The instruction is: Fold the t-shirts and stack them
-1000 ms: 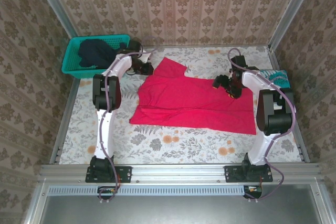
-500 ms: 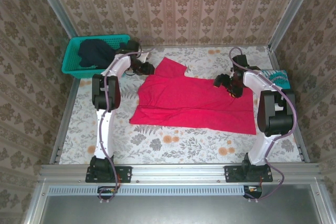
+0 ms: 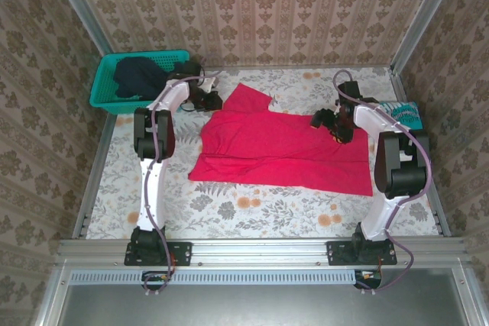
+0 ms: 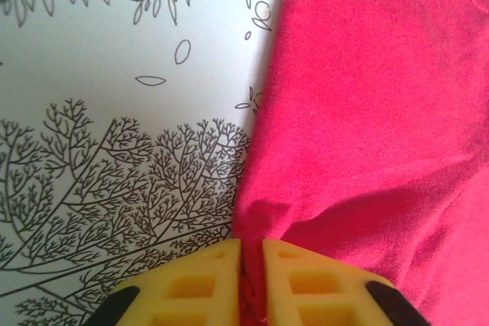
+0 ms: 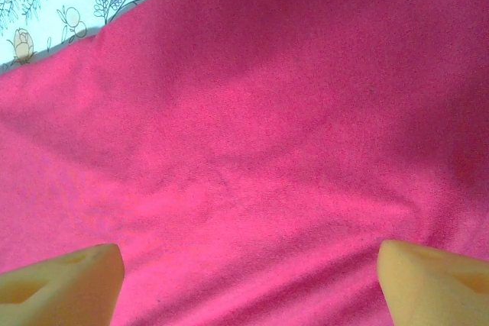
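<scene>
Left wrist: left hand (image 4: 250, 284) hides pinched t-shirt (image 4: 367, 112) edge.

The top camera looks steeply down from above and behind the near edge, taking in the whole counter (image 3: 252, 211). Both wrist cameras sit close, facing down past their yellow fingers (image 4: 206, 280) (image 5: 61, 284) onto the red-pink t-shirt (image 3: 275, 146), which all three views share.

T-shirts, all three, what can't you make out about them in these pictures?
- Top view: dark shirt bunched in the basket, lower part behind its wall.
- Top view: teal shirt mostly behind the right arm; print unreadable.
- Left wrist view: pads of the left gripper hide how much red shirt they pinch.
- Right wrist view: bottom edge cuts off fingers of the right gripper; cloth contact unclear.
</scene>
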`<state>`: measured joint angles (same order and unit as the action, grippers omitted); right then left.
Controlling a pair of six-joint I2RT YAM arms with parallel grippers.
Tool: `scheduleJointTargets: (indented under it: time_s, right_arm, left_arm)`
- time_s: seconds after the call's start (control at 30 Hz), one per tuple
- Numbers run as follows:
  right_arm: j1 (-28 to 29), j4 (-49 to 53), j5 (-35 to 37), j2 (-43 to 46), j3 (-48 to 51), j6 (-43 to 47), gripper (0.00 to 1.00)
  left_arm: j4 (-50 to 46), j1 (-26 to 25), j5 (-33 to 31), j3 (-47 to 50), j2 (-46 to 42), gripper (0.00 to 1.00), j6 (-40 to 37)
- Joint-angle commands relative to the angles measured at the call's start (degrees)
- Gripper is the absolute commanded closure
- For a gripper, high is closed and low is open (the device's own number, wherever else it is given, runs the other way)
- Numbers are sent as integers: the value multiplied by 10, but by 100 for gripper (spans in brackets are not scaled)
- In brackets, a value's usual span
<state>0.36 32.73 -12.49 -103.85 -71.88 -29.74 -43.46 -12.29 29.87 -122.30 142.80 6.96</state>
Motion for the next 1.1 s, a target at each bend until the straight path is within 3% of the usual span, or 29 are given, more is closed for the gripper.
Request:
scheduleJointTargets:
  time_s: [0.0, 0.1, 0.27, 0.43, 0.83, 1.07]
  right_arm:
    - [-4, -4, -15, 21, 13, 1, 13]
    - [-3, -4, -12, 22, 14, 2, 13]
    - [-5, -1, -7, 20, 6, 5, 13]
    - [-7, 1, 1, 20, -2, 6, 13]
    - [-49, 13, 104, 4, -62, 2, 13]
    - [-91, 55, 176, -75, -154, 4, 16]
  left_arm:
    - [4, 6, 11, -5, 14, 92, 4]
    - [12, 6, 27, -5, 15, 100, 5]
    - [44, 7, 59, 19, -2, 100, 10]
    - [138, 14, 64, 91, -58, 100, 21]
    - [205, 16, 90, 131, -120, 100, 17]
    - [192, 16, 87, 130, -108, 100, 17]
